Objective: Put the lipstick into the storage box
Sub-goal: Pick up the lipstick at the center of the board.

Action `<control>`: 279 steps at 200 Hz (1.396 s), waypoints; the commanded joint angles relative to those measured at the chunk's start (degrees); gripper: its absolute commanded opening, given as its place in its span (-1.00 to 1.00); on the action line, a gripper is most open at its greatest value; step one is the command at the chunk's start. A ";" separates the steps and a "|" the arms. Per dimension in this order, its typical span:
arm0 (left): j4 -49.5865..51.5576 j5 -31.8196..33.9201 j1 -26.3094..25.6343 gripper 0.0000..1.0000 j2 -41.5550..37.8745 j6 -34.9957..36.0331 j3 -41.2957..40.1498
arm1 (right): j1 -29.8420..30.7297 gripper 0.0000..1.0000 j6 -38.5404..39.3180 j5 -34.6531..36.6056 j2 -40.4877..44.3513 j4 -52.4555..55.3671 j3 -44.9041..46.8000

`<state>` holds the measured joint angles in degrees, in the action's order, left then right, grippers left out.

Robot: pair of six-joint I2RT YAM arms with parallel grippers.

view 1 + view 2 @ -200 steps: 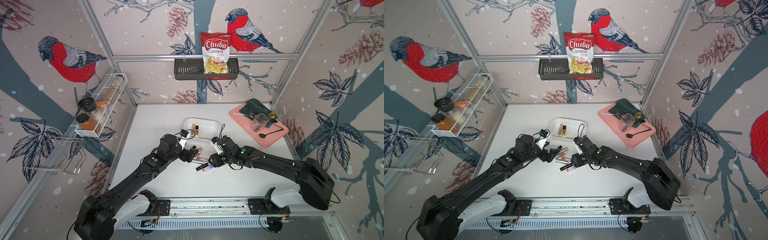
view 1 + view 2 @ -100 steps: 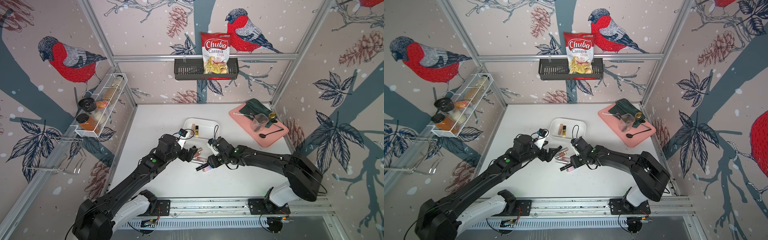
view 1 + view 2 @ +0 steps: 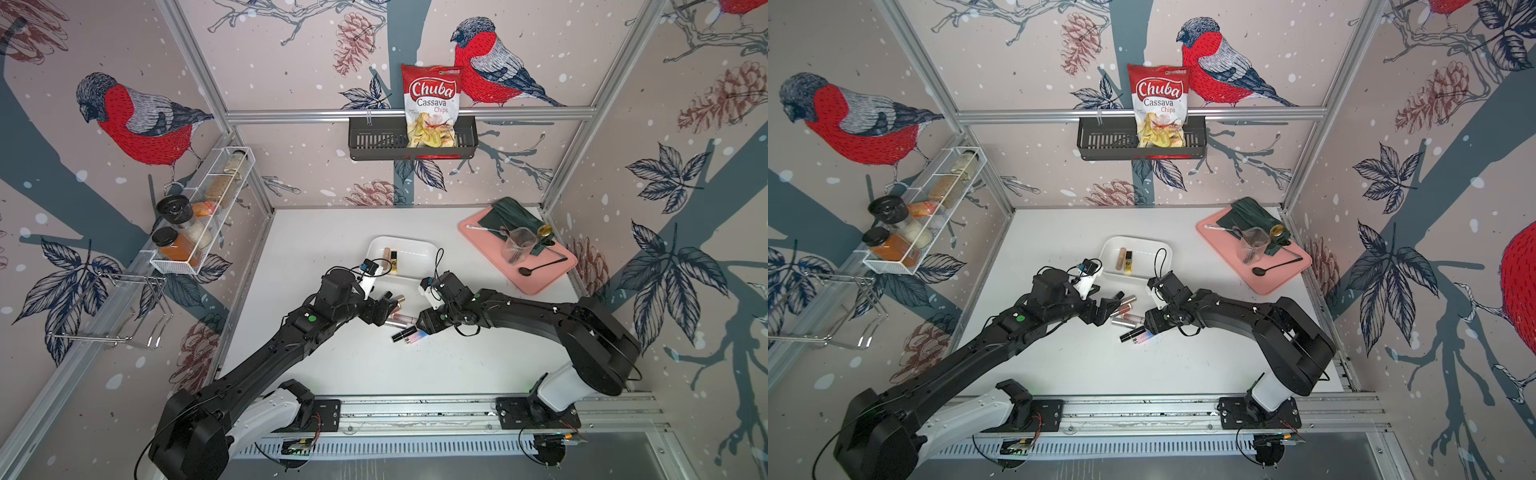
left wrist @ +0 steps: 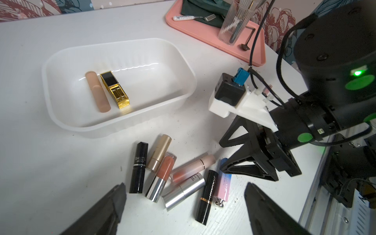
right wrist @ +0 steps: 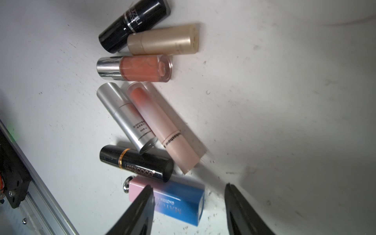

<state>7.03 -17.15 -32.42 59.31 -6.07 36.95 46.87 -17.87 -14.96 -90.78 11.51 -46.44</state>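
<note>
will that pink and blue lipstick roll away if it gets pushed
Probably not: the pink-and-blue lipstick looks square-sided and lies on a flat face, so it should slide rather than roll. Its glossy casing may slip in a loose grip. The round black gold-banded lipstick beside it seems likelier to roll if bumped.

The storage box [image 4: 122, 43] is plain white; the beige tube [image 4: 97, 91] and black-panelled gold case [image 4: 115, 89] inside contrast with it. On the white table [image 4: 61, 179], one black lipstick [image 4: 139, 166] bears silver lettering, the gold lipstick [image 4: 159, 152] is matte, the coral lipstick [image 4: 162, 173] has a silver base, and the gradient lipstick [image 4: 224, 187] fades pink to blue. The tray [image 4: 203, 30] is salmon pink.
</note>
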 commanded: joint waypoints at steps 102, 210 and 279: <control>-0.57 -5.80 -0.36 0.89 1.78 -0.38 0.84 | 1.12 0.19 -1.16 -6.74 -1.07 -7.16 4.12; -0.40 -5.09 -0.33 0.89 1.07 -0.44 0.89 | 14.80 0.19 -5.99 5.57 0.03 -3.82 4.71; -0.02 -0.43 -0.44 0.89 -2.48 -0.40 0.84 | 22.62 0.19 -4.79 16.56 -8.85 0.86 -3.27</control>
<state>7.05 -20.73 -32.80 58.63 -6.24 37.34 68.03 -22.68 -3.16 -96.88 6.20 -48.40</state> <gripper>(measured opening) 0.946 0.597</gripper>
